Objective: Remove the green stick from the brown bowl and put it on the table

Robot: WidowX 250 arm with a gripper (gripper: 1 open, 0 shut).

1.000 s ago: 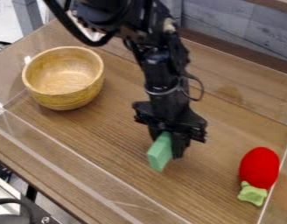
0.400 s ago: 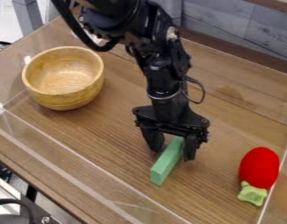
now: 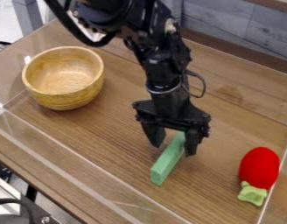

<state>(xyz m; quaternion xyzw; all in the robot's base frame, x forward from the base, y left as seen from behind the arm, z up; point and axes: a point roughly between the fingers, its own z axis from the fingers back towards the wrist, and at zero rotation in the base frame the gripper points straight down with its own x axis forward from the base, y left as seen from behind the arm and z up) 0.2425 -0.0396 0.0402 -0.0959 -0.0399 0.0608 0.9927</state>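
The green stick (image 3: 167, 164) lies flat on the table (image 3: 99, 140), right of centre and near the front wall, pointing diagonally. My gripper (image 3: 171, 143) hangs straight down over the stick's far end, open, with a dark finger on each side of that end. I cannot tell whether the fingers touch the stick. The brown bowl (image 3: 64, 77) stands at the far left with nothing visible inside it, well apart from the gripper.
A red toy with a small green leafy stem (image 3: 258, 171) lies at the right, close to the right wall. Clear acrylic walls (image 3: 64, 175) run round the table's edges. The black arm (image 3: 152, 52) rises from the gripper towards the top of the view.
One second ago the gripper was shut on the stick, holding it tilted just above the table. It has since opened, and the stick now lies flat on the wood. The arm has hardly moved.
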